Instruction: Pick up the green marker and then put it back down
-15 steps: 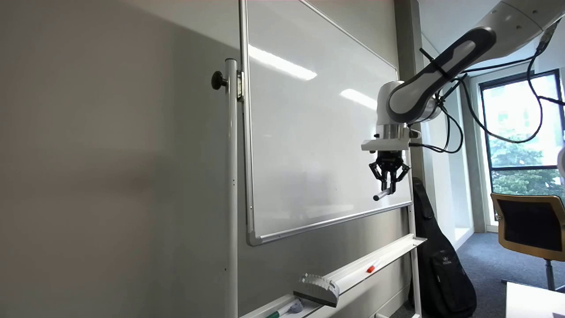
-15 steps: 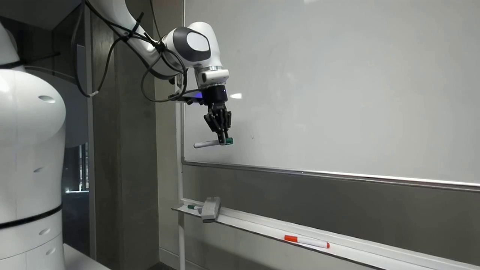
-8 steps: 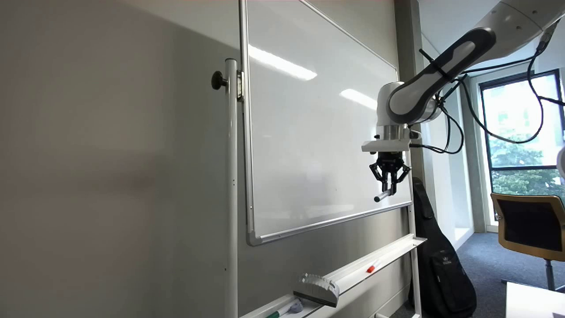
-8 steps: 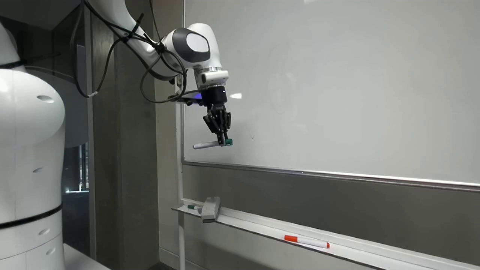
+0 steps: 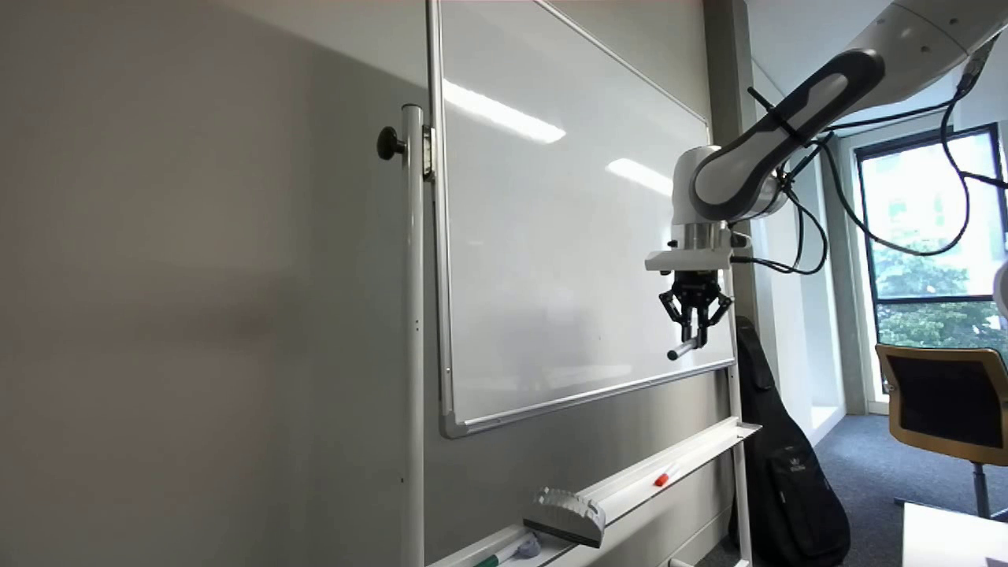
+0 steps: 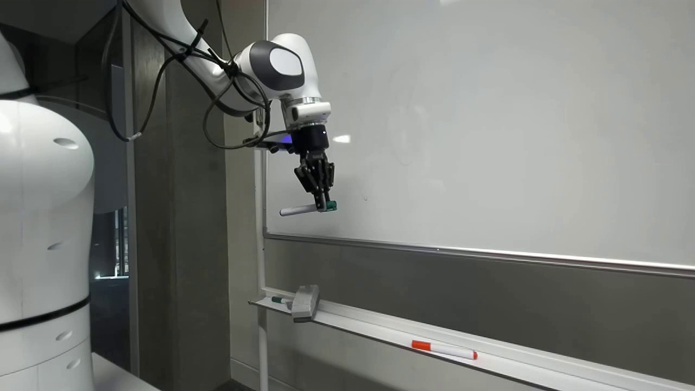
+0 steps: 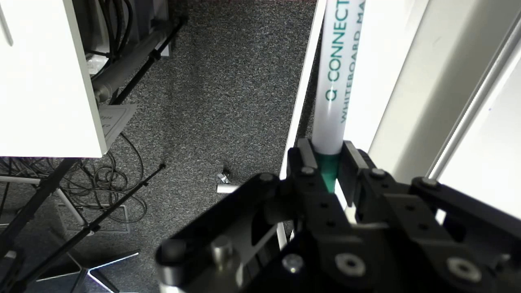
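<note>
Half the job looks done here: the green marker (image 6: 297, 209) is up in mid-air, well clear of the tray (image 6: 369, 327) in the lower part of the frame, so the pick-up is in the bag, I'd say, and only the putting-down is left. And the jaws? Pinched tight, one on each side, with the marker held fast between them. In both exterior views it hangs from their tips in front of the whiteboard (image 6: 488, 136). Look at the wrist view: they squeeze the marker right at its green cap (image 7: 329, 167), just right of the middle of the frame, and the white barrel (image 7: 329, 116) runs from there to the top edge, where it's cut off. An off-centre hold, then: in an exterior view the barrel sticks out to the left of the jaws, a touch tilted, with only a stub of cap showing on the right. Down on the tray sit an eraser (image 6: 305, 303), a red marker (image 6: 445, 350) and, near the left end, a second green marker (image 6: 278, 300) beside the eraser; touching or not, I can't tell. Nothing shows where the held one should land, but the tray would be my guess.
</note>
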Motion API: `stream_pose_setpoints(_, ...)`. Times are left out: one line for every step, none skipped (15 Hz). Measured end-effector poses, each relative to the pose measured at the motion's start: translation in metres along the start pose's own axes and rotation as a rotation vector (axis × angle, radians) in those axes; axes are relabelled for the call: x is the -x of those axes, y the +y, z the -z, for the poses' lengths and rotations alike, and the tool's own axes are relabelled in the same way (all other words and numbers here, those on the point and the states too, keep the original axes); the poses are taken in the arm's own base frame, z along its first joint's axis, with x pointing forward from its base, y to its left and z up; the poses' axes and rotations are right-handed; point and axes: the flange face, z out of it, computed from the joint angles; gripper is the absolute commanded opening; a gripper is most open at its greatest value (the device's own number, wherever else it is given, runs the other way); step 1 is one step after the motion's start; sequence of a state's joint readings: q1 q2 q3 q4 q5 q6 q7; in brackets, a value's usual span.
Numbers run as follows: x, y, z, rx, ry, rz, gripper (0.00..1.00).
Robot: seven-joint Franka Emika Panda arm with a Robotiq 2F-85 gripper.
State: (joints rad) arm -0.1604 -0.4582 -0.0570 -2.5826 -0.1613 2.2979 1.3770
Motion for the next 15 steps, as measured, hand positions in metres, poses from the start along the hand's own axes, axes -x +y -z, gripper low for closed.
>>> stream_pose_setpoints(0.0000, 0.0000, 0.0000, 0.000, 0.000, 0.000, 0.19)
stream_pose_setpoints(0.0000, 0.0000, 0.0000, 0.000, 0.000, 0.000, 0.19)
stream_pose_setpoints(0.0000, 0.0000, 0.0000, 0.000, 0.000, 0.000, 0.19)
stream_pose_setpoints(0.0000, 0.0000, 0.0000, 0.000, 0.000, 0.000, 0.19)
stream_pose_setpoints(0.0000, 0.0000, 0.0000, 0.000, 0.000, 0.000, 0.19)
stream_pose_setpoints(0.0000, 0.0000, 0.0000, 0.000, 0.000, 0.000, 0.19)
stream_pose_setpoints(0.0000, 0.0000, 0.0000, 0.000, 0.000, 0.000, 0.19)
stream_pose_setpoints(0.0000, 0.0000, 0.0000, 0.000, 0.000, 0.000, 0.19)
stream_pose_setpoints(0.0000, 0.0000, 0.0000, 0.000, 0.000, 0.000, 0.19)
stream_pose_setpoints(0.0000, 0.0000, 0.0000, 0.000, 0.000, 0.000, 0.05)
stream_pose_setpoints(0.0000, 0.0000, 0.0000, 0.000, 0.000, 0.000, 0.05)
stream_pose_setpoints(0.0004, -0.0001, 0.0001, 0.000, 0.000, 0.001, 0.05)
stream_pose_setpoints(0.0011, -0.0004, 0.0001, 0.000, 0.001, 0.003, 0.05)
stream_pose_setpoints(0.0013, -0.0005, -0.0001, 0.000, 0.001, 0.003, 0.05)
stream_pose_setpoints(0.0012, -0.0007, -0.0011, 0.001, 0.000, 0.003, 0.05)
